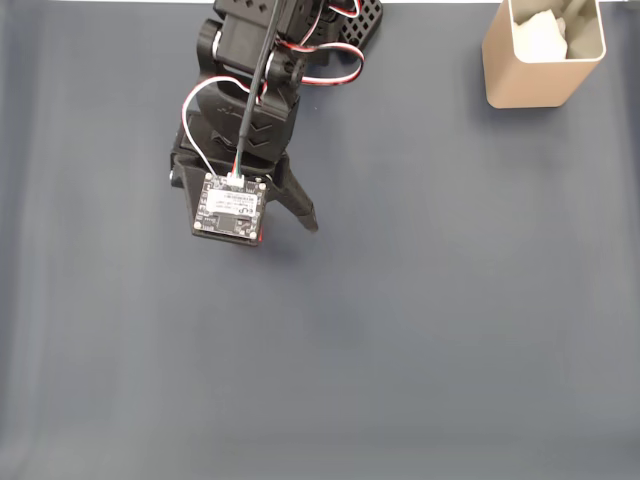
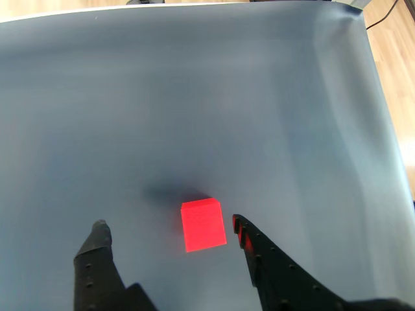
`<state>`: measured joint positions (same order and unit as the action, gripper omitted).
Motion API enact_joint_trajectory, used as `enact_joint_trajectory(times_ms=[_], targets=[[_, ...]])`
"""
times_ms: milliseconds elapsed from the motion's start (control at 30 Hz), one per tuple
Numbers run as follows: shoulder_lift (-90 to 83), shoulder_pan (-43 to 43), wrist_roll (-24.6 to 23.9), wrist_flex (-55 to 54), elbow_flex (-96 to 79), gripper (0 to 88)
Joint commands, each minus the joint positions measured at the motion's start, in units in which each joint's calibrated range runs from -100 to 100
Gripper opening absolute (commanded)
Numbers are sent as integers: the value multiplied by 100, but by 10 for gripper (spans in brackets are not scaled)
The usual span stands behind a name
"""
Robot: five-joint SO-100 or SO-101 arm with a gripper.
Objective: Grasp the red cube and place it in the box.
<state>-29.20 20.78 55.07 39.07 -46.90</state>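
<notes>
The red cube lies on the dark blue-grey mat between my two black fingers in the wrist view. My gripper is open around it, the right finger close to the cube's side and the left finger well apart from it. In the fixed view my gripper points down at the mat left of centre. The wrist camera board covers the cube there, apart from a thin red sliver at the board's edge. The box, beige and tall with something white inside, stands at the top right, far from the gripper.
The dark mat covers the whole table. The arm's base is at the top centre. In the wrist view the mat's edge and a wooden floor show at the right.
</notes>
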Motion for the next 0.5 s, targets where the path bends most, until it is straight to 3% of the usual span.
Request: enact_joint_trajectory(times_ms=[0, 467], targets=[[-27, -30, 0, -333, -95, 448], [216, 62, -29, -645, -223, 449]])
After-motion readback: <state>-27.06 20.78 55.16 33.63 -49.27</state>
